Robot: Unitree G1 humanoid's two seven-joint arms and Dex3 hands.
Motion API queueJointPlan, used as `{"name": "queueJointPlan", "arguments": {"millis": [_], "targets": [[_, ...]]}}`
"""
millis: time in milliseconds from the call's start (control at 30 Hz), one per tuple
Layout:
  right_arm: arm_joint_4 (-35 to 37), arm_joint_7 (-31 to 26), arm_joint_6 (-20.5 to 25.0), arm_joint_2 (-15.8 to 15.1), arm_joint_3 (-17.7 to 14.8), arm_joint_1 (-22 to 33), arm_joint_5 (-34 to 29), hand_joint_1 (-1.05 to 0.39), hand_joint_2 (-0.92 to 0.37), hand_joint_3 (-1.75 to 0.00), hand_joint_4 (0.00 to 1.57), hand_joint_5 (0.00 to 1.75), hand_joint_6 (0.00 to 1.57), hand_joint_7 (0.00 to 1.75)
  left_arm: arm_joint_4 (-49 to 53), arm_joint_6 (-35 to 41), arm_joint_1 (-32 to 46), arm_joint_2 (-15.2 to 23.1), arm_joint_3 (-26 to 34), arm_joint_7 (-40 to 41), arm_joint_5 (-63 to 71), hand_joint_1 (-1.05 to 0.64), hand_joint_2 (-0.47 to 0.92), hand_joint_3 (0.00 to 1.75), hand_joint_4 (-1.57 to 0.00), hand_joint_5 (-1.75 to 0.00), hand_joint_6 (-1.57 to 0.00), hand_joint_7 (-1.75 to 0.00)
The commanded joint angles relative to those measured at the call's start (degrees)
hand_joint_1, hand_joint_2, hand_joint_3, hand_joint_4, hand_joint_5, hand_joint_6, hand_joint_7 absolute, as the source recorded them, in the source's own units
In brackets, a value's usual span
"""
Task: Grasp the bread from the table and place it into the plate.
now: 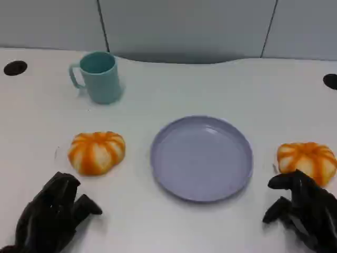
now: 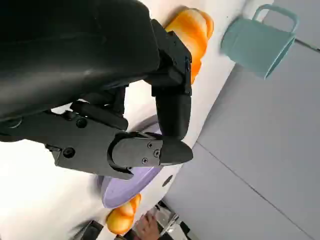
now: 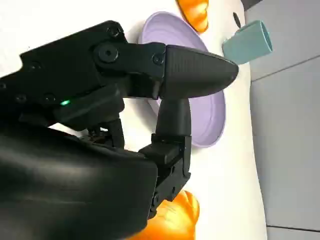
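Hiding part of the right bread [image 1: 308,159], the right robot hand [image 1: 305,211] is down low, only slightly spread, holding nothing.

You've got two round orange-and-white striped bread buns on the white tabletop [image 1: 174,226]; left bun [image 1: 97,152] sits w/ its domed top up, well apart from the plate's left rim; right bun [image 1: 307,161] lies just beside the right rim, not touching; round lavender plastic plate [image 1: 168,163] lies flat btwn them, nothing in it.
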Motion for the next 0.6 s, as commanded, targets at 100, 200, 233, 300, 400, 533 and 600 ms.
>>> {"name": "queueJointPlan", "arguments": {"millis": [100,200,233,300,400,533,600], "targets": [[0.0,0.3,-0.6,-0.4,-0.6,0.0,0.6,-0.3,-0.92,-0.64,0.57,1.75,0.41,1.56,0.3,-1.8,-0.1,1.0,0.0,-0.1,0.9,-0.5,0.92,0.33,-0.61,-1.75,-0.37,-1.75],[0.1,0.1,-0.5,-0.5,-0.7,-0.1,0.5,-0.31,-0.92,-0.63,0.59,1.75,0.43,1.56,0.5,-1.5,-0.2,1.2,0.1,-0.2,0.7,-0.51,0.92,0.32,-0.61,-1.75,-0.38,-1.75],[0.2,0.2,-0.6,-0.5,-0.7,-0.2,0.5,-0.31,-0.92,-0.63,0.59,1.75,0.43,1.56,0.6,-1.6,-0.3,1.2,0.1,-0.2,0.7,-0.5,0.92,0.32,-0.61,-1.75,-0.38,-1.75],[0.3,0.2,-0.4,-0.5,-0.8,-0.3,0.7,-0.3,-0.92,-0.64,0.59,1.75,0.44,1.55,0.7,-1.6,-0.4,1.1,0.2,-0.1,0.6,-0.5,0.92,0.32,-0.61,-1.75,-0.38,-1.75],[0.4,0.4,-0.8,-0.6,-0.7,-0.3,0.6,-0.31,-0.92,-0.64,0.57,1.75,0.44,1.54,1.2,-2.1,-0.5,1.1,0.2,-0.3,0.8,-0.5,0.92,0.33,-0.61,-1.75,-0.38,-1.75],[0.2,0.4,-0.7,-0.6,-0.5,-0.1,0.4,-0.31,-0.92,-0.64,0.58,1.75,0.44,1.53,0.3,-1.8,-0.1,0.9,0.1,-0.1,0.6,-0.51,0.92,0.29,-0.61,-1.75,-0.38,-1.75],[0.1,0.3,-0.6,-0.6,-0.6,-0.1,0.4,-0.31,-0.92,-0.64,0.58,1.75,0.44,1.53,0.1,-2.2,0.0,1.0,-0.1,-0.3,0.9,-0.51,0.92,0.29,-0.61,-1.75,-0.38,-1.75]]}}
